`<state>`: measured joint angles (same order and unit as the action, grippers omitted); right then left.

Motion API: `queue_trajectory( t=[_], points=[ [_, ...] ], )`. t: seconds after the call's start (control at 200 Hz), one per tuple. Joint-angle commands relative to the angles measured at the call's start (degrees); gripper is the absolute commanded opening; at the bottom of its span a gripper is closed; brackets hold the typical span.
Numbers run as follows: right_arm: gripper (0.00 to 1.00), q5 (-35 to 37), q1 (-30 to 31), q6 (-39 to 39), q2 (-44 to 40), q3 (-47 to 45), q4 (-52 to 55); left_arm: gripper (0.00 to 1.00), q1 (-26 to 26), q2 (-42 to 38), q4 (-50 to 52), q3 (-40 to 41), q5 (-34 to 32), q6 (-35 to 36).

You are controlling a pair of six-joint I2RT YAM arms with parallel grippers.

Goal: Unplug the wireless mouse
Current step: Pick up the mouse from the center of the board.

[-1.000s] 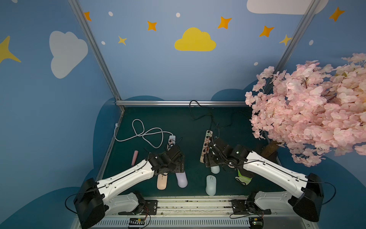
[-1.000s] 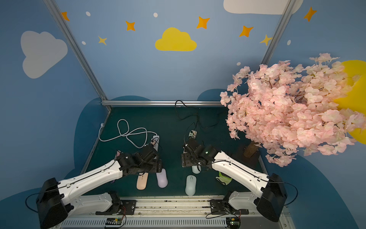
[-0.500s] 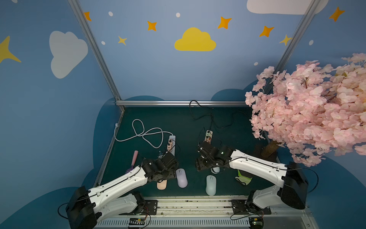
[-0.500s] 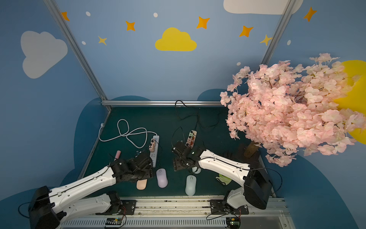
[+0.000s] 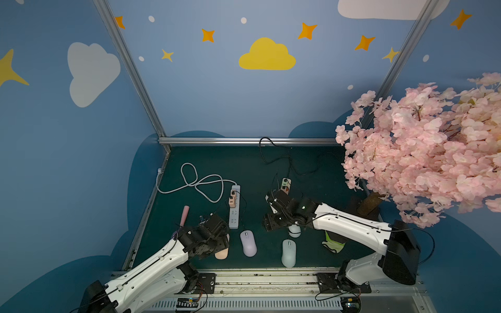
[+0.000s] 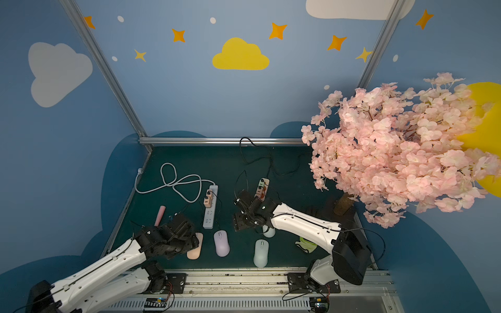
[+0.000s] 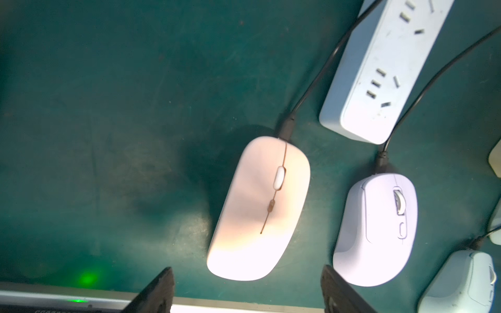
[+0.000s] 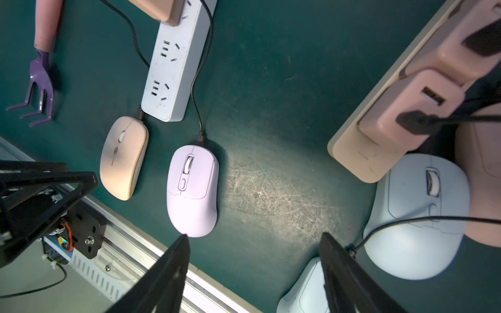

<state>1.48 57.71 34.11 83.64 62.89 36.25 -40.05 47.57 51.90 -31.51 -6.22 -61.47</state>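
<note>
**Both grippers hang open over the row of mice; the cables are not yet out.**

In the left wrist view, your left gripper (image 7: 247,271) has its fingers wide apart with nothing between them, over the rear end of the peach mouse (image 7: 260,211). In a top view this mouse lies at about 7 o'clock on the green mat (image 5: 217,162). A black cable (image 7: 317,81) is plugged into its 12 o'clock end, close to the white power strip (image 7: 379,67). The lilac mouse (image 7: 376,230) lies at its 3 o'clock, also with a cable in. Your right gripper (image 8: 254,235) is spread wide too and holds nothing. It hangs over bare mat between the lilac mouse and a pale blue mouse (image 8: 414,216), which lies at the end of the beige power strip (image 8: 352,154).
</note>
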Motion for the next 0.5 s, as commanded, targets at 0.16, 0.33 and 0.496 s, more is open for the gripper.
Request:
queue_trajectory(
  t=[0.16,0.33,0.496],
  points=[
    [0.74,0.3,-1.1,-2.7,-2.5,-0.2,-1.2,0.82,3.4,4.8,-8.5,1.0,7.3,7.5],
    [0.73,0.1,-1.7,-2.7,-2.8,-0.8,-1.6,0.78,3.0,10.7,-5.5,-1.9,4.7,11.0],
    [0.73,0.0,-1.9,-2.8,-3.1,-1.4,-1.8,0.78,2.7,16.0,-3.1,-2.7,5.0,12.3]
  ],
)
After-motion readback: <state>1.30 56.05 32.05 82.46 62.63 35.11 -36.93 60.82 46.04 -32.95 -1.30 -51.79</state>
